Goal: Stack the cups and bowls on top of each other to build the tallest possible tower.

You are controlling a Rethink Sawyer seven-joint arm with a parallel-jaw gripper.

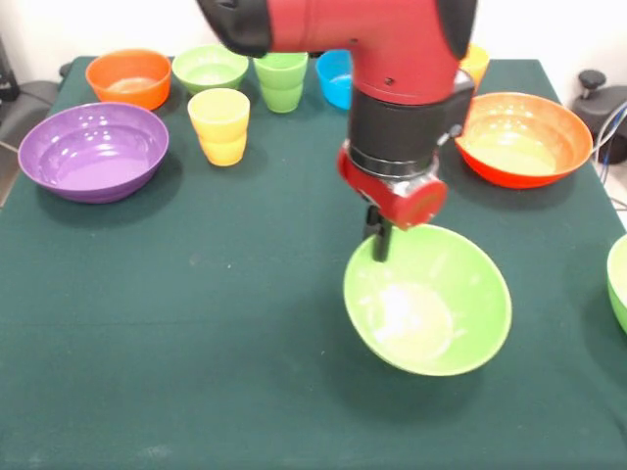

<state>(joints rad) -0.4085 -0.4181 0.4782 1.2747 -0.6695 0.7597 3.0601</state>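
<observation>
Dark green cloth point(196, 323) over the whole table, pale wall behind; red and black arm point(392, 59) down from above at centre; gripper point(380, 235) at the far rim of a large light green bowl point(428, 304), black fingers clamped on that rim; bowl tilted, inside turned toward the camera, whether clear of the cloth impossible to tell. Large purple bowl point(93, 150) upright at the left; small orange bowl point(128, 77) behind it near the far edge; small light green bowl point(210, 68) just beside that. Yellow cup point(219, 125) upright between the purple bowl and the arm, apart from both; light green cup point(280, 81) behind it, near the small blue bowl point(335, 78), itself half hidden by the arm. Orange-yellow cup point(474, 64) only a sliver past the arm's right side. Large orange-red bowl point(524, 137) upright at the right; second large light green bowl point(618, 279) cut off by the right edge.
</observation>
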